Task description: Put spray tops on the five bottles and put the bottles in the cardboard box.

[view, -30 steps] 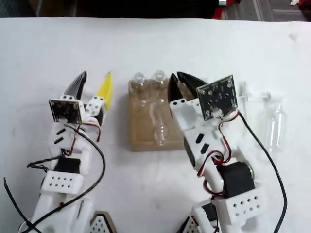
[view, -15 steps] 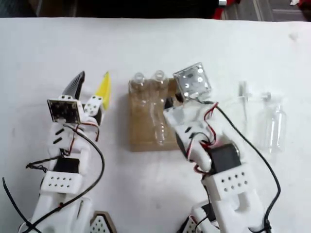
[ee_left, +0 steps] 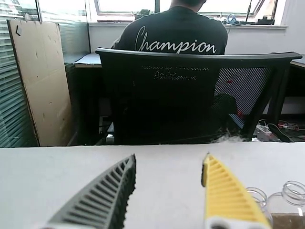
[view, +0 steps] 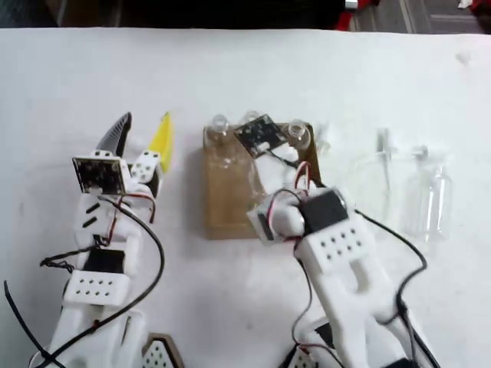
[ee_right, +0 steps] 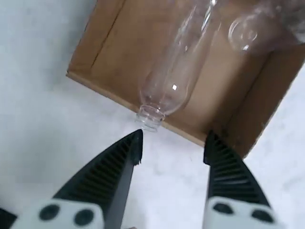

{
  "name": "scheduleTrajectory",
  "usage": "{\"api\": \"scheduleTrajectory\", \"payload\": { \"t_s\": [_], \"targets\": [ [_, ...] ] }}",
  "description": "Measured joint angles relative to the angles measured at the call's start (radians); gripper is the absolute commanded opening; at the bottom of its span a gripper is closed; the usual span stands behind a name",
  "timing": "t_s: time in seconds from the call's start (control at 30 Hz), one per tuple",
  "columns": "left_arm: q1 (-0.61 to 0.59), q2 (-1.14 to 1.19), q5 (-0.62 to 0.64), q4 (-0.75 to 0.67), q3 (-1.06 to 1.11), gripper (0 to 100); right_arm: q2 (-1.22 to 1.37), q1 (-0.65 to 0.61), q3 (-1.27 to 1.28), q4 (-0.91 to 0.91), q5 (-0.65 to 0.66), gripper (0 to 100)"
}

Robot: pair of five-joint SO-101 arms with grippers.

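Observation:
The shallow cardboard box (view: 222, 207) lies mid-table with clear bottles (view: 219, 123) lying in it, none with a spray top. In the right wrist view one clear bottle (ee_right: 174, 83) lies in the box (ee_right: 119, 43), its open neck over the near wall. My right gripper (ee_right: 174, 138) hangs open just above that neck, holding nothing. The right arm (view: 330, 238) covers the box's right half. My left gripper (view: 146, 123) is open left of the box, black and yellow fingers apart (ee_left: 169, 162). Another capless bottle (view: 433, 203) lies at the right, spray tops (view: 383, 157) beside it.
White table surface (view: 230, 69) stretches behind the box and to the left. In the left wrist view two open bottle mouths (ee_left: 293, 191) show past the yellow finger. A black office chair (ee_left: 190, 95) stands beyond the table's far edge.
The right arm has swung left over the cardboard box and tipped its wrist down, covering the box's right half. The left arm has stayed put.

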Motion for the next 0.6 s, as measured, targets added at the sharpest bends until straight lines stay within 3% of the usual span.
{"api": "scheduleTrajectory", "payload": {
  "t_s": [0.6],
  "targets": [
    [-0.003, 0.000, 0.000, 0.000, 0.000, 21, 0.127, -0.081, -0.057, 0.011, 0.000, 18.7]
  ]
}}
